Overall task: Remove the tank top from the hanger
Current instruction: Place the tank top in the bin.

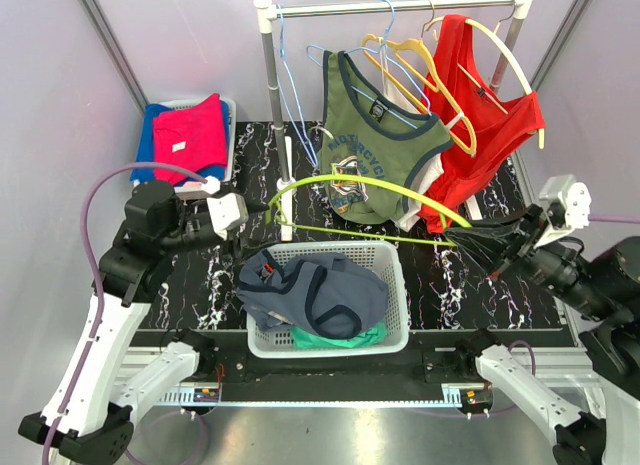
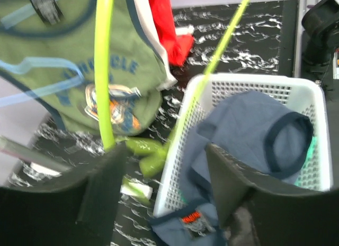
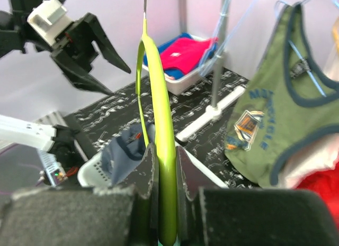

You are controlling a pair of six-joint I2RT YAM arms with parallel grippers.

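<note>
The blue-grey tank top (image 1: 310,290) lies crumpled in the white basket (image 1: 400,285), off the lime green hanger (image 1: 300,188). My right gripper (image 1: 455,235) is shut on the hanger's right end and holds it level above the basket; the wrist view shows the hanger (image 3: 159,98) pinched between the jaws (image 3: 167,166). My left gripper (image 1: 258,207) is open and empty beside the hanger's left end. Its wrist view shows the hanger (image 2: 104,71), the basket (image 2: 249,83) and the tank top (image 2: 249,129) beyond the open gripper (image 2: 164,172).
A clothes rack (image 1: 400,5) at the back holds an olive tank top (image 1: 375,145) on a blue hanger, a red tank top (image 1: 485,135) and yellow hangers (image 1: 415,60). A bin of red and blue clothes (image 1: 190,135) sits back left. A green garment (image 1: 340,337) lies under the tank top.
</note>
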